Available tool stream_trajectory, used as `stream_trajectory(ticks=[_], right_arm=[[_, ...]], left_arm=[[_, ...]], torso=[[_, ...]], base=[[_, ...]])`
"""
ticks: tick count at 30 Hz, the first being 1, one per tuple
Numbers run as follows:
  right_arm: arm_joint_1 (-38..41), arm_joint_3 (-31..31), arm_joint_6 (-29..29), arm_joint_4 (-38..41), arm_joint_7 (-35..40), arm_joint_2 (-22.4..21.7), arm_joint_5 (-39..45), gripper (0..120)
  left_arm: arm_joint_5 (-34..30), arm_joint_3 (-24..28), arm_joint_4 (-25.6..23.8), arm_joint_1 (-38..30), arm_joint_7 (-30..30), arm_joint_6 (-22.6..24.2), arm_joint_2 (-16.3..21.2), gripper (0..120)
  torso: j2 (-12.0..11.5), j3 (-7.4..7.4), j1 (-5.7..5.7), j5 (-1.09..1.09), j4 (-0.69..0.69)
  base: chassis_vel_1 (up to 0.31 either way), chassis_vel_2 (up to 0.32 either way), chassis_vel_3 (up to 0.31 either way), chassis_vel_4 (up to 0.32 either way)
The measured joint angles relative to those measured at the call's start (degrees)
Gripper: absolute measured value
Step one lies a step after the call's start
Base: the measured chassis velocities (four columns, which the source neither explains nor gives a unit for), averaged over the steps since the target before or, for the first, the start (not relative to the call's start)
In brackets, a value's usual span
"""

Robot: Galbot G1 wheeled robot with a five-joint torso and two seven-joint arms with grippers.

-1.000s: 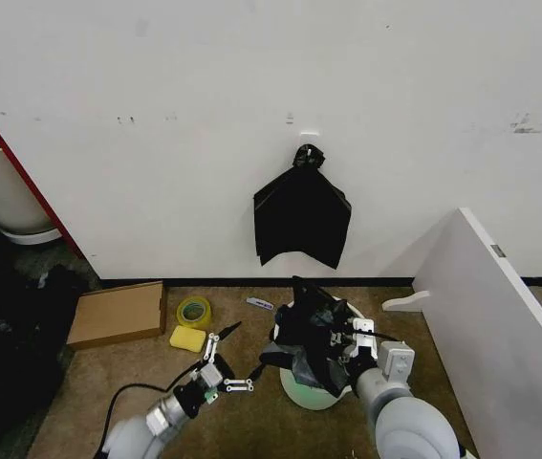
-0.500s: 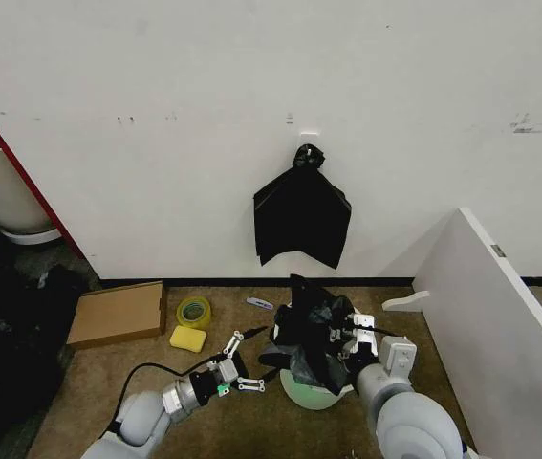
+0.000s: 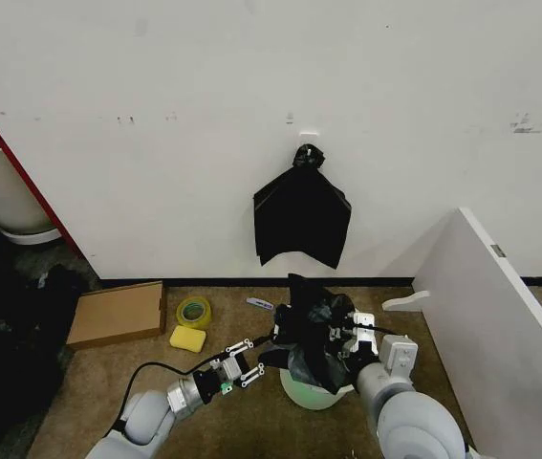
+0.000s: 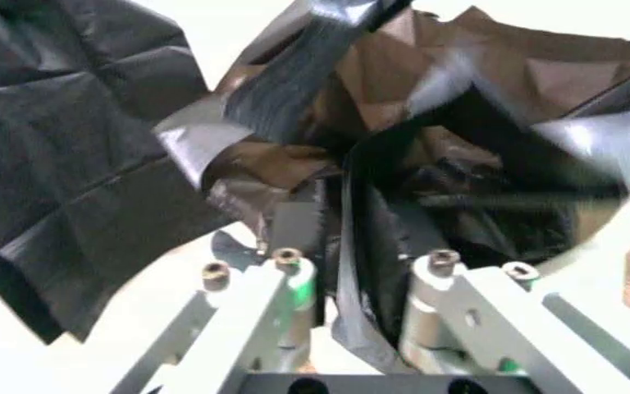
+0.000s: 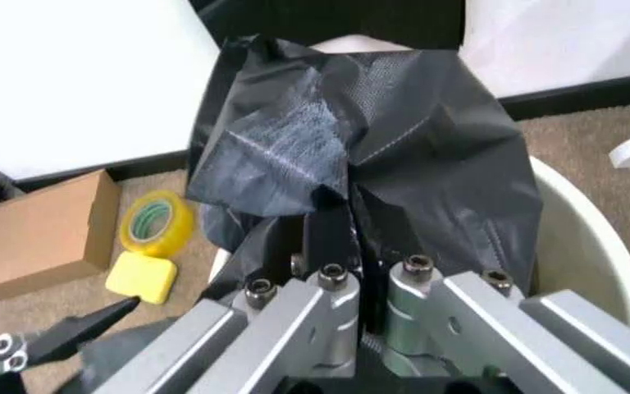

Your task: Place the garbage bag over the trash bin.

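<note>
Left tool nearer crumpled garbage bag

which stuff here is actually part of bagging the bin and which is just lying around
Part of the job:
- garbage bag, bunched over the bin's mouth
- trash bin
- right gripper, shut on the bag
- left gripper, closing on the bag's edge

Just lying about:
- cardboard box
- tape roll
- yellow sponge
- black bag hanging on the wall
- white board
</note>
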Motion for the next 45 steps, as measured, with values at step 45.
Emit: stream_trajectory(ticks=[45], right_arm=[[2.9,0.7,5.0,-12.2,-5.8,4.9,-3.6,0]], left_arm=[[8.9,-4.3,1.7,3.1,-10.3,-7.9,-1.6,5]], torso=[[0.0,0.0,0.0,-0.01,0.0]], base=[[0.0,0.0,0.0,0.0]])
